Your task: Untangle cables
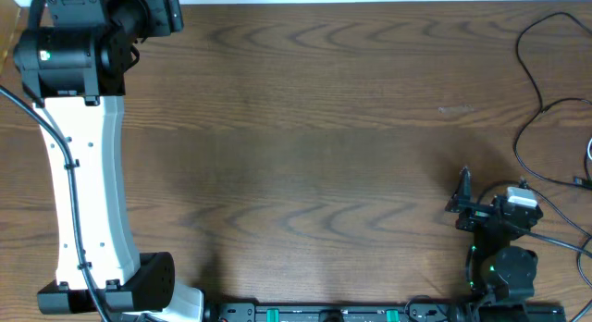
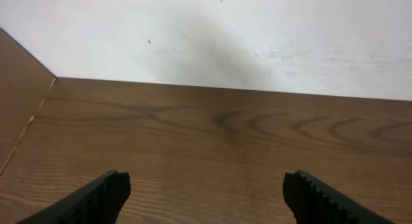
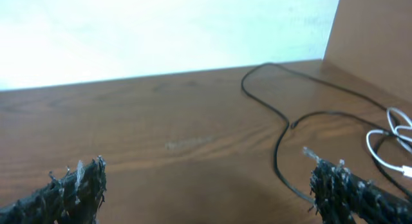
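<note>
I'm judging the black cable (image 3: 287, 123) at two o'clock limp and light, so I'm planning a mid-run pinch; left end effector (image 2: 206, 185) and right end effector (image 3: 206, 179) are gaping, empty.

White-shelled left arm (image 1: 88, 183) with black joints (image 1: 69, 54)

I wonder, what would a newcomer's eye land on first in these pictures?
The big white left arm runs up the table's left side, its claw open at the far corner. At the right edge, thin black cables loop loosely beside a white cable.
</note>
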